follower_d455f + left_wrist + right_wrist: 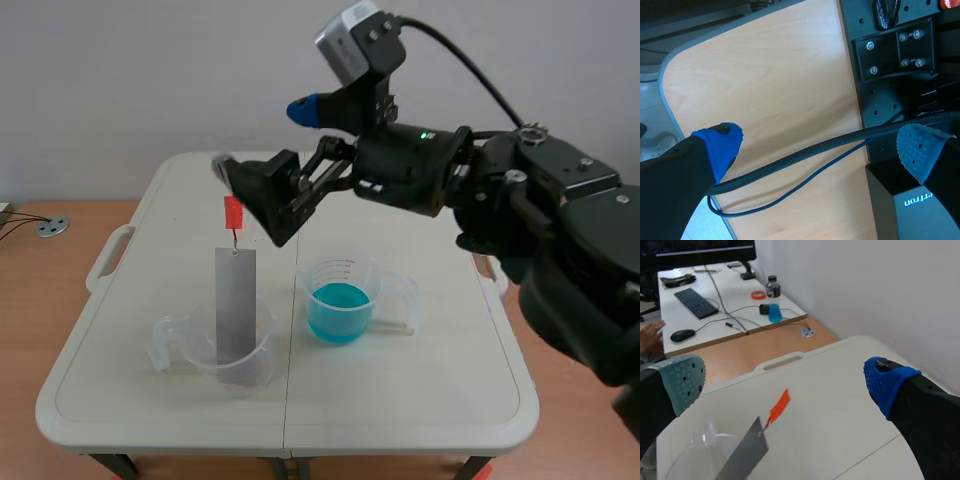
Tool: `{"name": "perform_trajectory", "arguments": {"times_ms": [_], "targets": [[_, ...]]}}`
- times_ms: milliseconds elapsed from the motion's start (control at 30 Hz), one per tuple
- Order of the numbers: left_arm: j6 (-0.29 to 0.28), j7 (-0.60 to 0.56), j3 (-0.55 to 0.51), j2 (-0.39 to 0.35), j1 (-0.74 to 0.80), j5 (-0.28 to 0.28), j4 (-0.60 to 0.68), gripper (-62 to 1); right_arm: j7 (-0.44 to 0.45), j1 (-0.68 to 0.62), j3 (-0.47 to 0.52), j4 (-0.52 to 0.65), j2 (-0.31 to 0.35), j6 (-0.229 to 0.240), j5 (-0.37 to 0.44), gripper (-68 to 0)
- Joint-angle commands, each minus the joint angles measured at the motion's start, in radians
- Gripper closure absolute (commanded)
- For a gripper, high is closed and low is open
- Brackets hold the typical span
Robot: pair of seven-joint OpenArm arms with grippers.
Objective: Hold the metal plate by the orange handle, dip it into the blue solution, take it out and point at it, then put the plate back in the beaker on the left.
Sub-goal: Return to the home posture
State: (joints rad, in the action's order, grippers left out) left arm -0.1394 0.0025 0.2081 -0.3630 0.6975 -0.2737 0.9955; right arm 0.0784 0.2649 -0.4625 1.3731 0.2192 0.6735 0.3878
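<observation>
A grey metal plate [236, 305] stands upright in the clear left beaker [205, 350], its orange handle [233, 212] at the top. To its right a second beaker [342, 300] holds the blue solution [339, 310]. My right gripper [263, 137] hangs open just above and behind the handle, without touching it. In the right wrist view the right gripper [785, 382] has the orange handle [780, 406] slightly under and between its spread fingers, with the plate [742, 455] and the beaker rim [690, 457] below. My left gripper [819, 147] is open over a wooden surface, away from the table.
The white folding table [420, 400] has a seam down its middle. Black cables [805, 150] and a black mount [895, 45] lie ahead of the left gripper. Beyond the table stands a desk [715, 305] with a keyboard, a mouse and a person's hand [650, 337].
</observation>
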Motion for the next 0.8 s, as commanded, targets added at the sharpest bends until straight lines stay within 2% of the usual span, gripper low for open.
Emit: {"name": "perform_trajectory", "arguments": {"times_ms": [0, 100, 200, 500, 633, 767], "targets": [[0.017, -0.004, -0.031, -0.01, 0.003, -0.003, 0.021, -62.3, 0.014, 0.005, 0.027, 0.039, 0.035, 0.0, 0.023, -66.4], [0.049, -0.002, -0.092, -0.043, 0.014, -0.004, 0.043, -62.3, 0.014, -0.028, 0.072, 0.073, 0.077, 0.0, 0.053, -66.4], [0.051, -0.005, -0.178, -0.097, 0.042, -0.014, 0.093, -62.3, 0.014, -0.083, 0.117, 0.103, 0.116, 0.0, 0.071, -66.4], [0.051, -0.029, -0.497, -0.275, 0.176, -0.14, 0.333, -62.3, 0.004, -0.305, 0.238, 0.232, 0.212, -0.001, 0.092, -66.3], [0.05, -0.132, -0.631, -0.297, 0.237, -0.161, 0.437, -62.3, -0.008, -0.401, 0.294, 0.303, 0.23, -0.027, 0.091, -66.3], [0.046, -0.26, -0.676, -0.296, 0.276, -0.161, 0.545, -62.3, -0.031, -0.484, 0.34, 0.365, 0.23, -0.028, 0.091, -66.3]]}}
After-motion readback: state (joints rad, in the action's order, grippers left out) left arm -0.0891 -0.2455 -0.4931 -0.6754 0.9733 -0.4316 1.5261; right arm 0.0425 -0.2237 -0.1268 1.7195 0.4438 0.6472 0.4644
